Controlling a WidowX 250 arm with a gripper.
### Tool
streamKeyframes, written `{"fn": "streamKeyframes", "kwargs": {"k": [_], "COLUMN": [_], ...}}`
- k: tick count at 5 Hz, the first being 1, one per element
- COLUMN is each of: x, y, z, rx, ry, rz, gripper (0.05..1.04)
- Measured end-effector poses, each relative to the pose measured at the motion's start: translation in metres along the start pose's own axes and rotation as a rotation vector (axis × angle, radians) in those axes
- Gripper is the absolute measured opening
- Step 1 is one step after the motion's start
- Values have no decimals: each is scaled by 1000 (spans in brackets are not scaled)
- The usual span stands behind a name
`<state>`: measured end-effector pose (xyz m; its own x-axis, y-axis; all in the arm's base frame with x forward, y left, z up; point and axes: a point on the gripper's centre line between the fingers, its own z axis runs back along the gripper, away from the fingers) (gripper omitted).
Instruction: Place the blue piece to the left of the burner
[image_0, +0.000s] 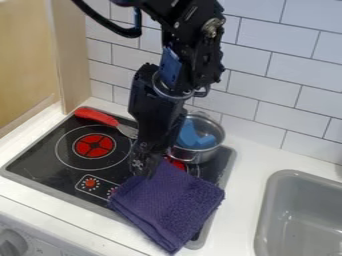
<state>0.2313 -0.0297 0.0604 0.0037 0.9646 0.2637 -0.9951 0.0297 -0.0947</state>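
We see a smooth blue piece (196, 136) with a bent outline inside the round metal pot (200, 156), its wall hemming the piece in. The black two-finger gripper (142, 171) hangs at a corner of the folded purple cloth (170, 200); we cannot tell its state. The cloth overlaps the rim of the black stovetop (40, 157). White surface (247, 175) separates stovetop and grey sink (262, 220).

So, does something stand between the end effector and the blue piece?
Yes. The blue piece is inside the metal pot, so the pot's wall appears to stand between it and the end effector, which hangs near the purple cloth.
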Motion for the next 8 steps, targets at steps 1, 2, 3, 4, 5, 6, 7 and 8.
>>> {"fn": "streamKeyframes", "kwargs": {"k": [1, 2, 3, 4, 5, 6, 7, 8], "x": [-1, -10, -16, -23, -29, -31, -31, -26], "y": [6, 6, 7, 2, 5, 6, 11, 18], "z": [-6, -15, -25, -31, -41, -44, -46, -49], "rx": [31, 46, 67, 33, 17, 20, -2, 12], "ry": [-4, 25, 30, 45, 74, 86, 111, 115], "rz": [-5, -12, -28, -35, -34, -31, 1, 29], "gripper": [998, 998, 999, 998, 998, 999, 998, 998]}}
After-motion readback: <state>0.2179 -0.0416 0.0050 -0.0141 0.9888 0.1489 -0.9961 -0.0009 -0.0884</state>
